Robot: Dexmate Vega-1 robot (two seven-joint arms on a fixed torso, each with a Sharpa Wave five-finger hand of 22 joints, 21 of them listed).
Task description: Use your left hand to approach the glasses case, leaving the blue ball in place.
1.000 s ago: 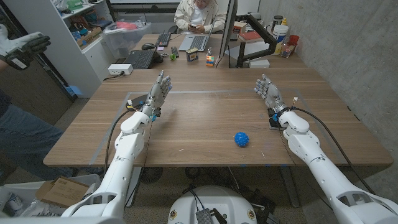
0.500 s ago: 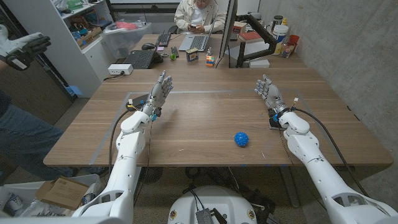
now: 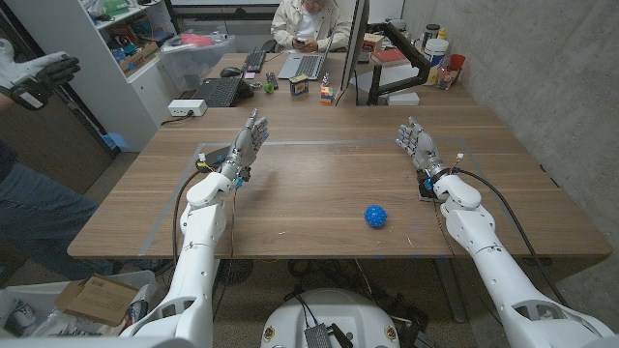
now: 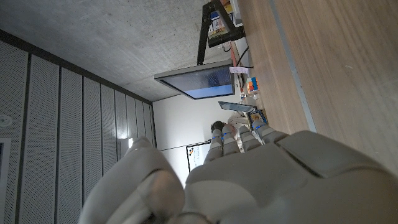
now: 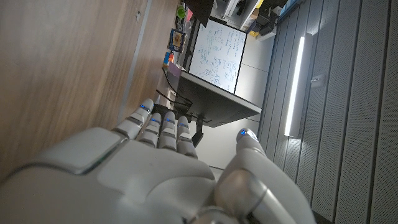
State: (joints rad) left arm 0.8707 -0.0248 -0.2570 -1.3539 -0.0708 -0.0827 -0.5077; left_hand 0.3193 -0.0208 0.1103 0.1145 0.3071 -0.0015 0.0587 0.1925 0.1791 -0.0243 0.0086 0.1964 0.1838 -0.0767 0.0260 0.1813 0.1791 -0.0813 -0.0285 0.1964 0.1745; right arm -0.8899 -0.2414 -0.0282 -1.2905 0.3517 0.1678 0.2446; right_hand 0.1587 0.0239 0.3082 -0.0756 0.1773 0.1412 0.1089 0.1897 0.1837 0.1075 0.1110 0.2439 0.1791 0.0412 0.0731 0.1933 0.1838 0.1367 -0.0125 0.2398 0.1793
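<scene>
Blue ball (image 3: pixel 376 216): nearest, toward the table's front edge, right of centre, touched by nothing.
Left hand (image 3: pixel 246 146): at ten o'clock from the ball, well apart, fingers spread, holding nothing.
Right hand (image 3: pixel 418 143): at one o'clock from the ball, fingers spread, empty.
Glasses case: cannot be made out on the wooden table (image 3: pixel 319 193).
Progress: approach not yet under way; ball in place.
Room: bare wood between the hands; clutter past the far edge.

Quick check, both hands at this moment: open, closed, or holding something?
Left hand: open, fingers extended, holding nothing.
Right hand: open, fingers extended, holding nothing.
</scene>
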